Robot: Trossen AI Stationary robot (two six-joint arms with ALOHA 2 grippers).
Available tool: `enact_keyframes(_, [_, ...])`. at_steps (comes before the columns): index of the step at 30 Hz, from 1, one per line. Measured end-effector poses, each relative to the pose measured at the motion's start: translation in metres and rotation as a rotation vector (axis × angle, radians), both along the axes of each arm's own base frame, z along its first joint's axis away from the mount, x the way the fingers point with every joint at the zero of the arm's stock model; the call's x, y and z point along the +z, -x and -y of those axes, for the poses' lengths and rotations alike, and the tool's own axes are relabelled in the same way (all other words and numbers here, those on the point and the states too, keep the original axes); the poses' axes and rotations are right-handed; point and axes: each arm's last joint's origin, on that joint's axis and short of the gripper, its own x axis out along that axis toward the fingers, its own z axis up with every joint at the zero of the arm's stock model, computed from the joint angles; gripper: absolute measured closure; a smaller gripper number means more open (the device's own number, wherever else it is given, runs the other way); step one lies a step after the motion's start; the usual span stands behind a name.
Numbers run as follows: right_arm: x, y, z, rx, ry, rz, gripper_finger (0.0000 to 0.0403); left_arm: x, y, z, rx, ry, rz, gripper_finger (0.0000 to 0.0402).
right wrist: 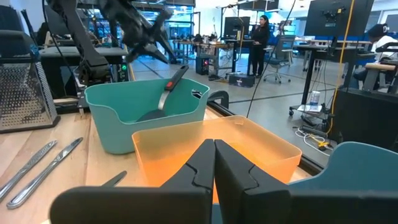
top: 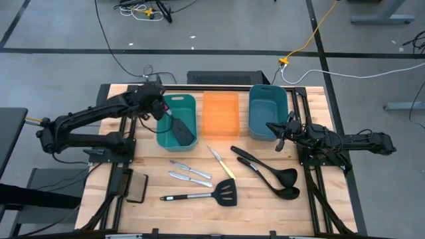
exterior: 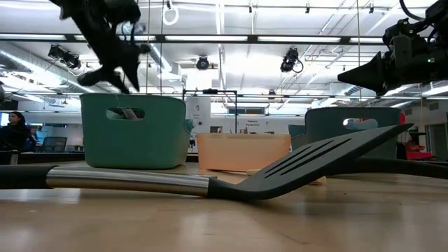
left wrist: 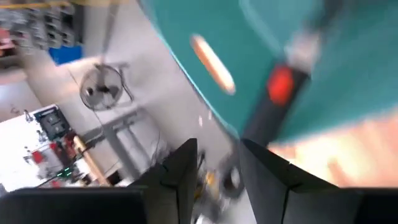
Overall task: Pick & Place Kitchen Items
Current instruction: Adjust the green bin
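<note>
Up front, black slotted spatula (exterior: pixel 308 157), flat on the wooden table (exterior: pixel 210 224), steel handle stretching away to one side, slotted blade tipped up a touch. Seen from above, sits in the front row of the table, nearest the front edge among the utensils. Just behind it, two small silver knives (top: pixel 190 170) (top: pixel 188 178), side by side and nearly parallel. Beside those, slim pale-yellow knife (top: pixel 221 163), lying on a diagonal toward the orange bin (top: pixel 220 113). Off to the right, two long black ladles (top: pixel 287 176) (top: pixel 289 193), close together, handles pointing back toward the bins, bowls toward the right front. Over at the left teal bin (top: pixel 176 98): second spatula (top: pixel 184 135) inside, blade down in the bottom, handle leaning up against the rim. Left gripper (top: pixel 161 111) hovering above that bin's left edge, fingers parted with a clear gap and nothing between them, spatula handle just beyond the tips and free of them. Right gripper (right wrist: pixel 214 146) parked well above the table by the front corner of the right teal bin (top: pixel 267 109), fingers pressed together, holding nothing. Upright metal grater (top: pixel 136 188) at the table's front left, well apart from the utensils.
</note>
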Motion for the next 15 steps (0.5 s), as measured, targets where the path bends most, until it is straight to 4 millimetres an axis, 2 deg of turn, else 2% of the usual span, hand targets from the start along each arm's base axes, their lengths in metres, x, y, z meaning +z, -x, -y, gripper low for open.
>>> enact_keyframes(4, [0.0,0.0,0.0,0.0,0.0,0.0,0.0392,0.025,-0.006,0.019,0.075,0.16,0.337,0.0294])
enact_keyframes(9, [0.0,0.0,0.0,0.0,0.0,0.001,0.0392,0.057,-0.013,0.038,0.236,0.38,0.682,0.0337])
enact_keyframes(13, [0.0,0.0,0.0,0.0,0.0,0.001,0.0392,0.068,-0.019,0.055,0.15,0.785,0.787,0.0387])
enact_keyframes(15, [0.0,0.0,0.0,0.0,0.0,0.001,0.0392,0.069,-0.022,0.062,0.149,0.953,0.807,0.0394])
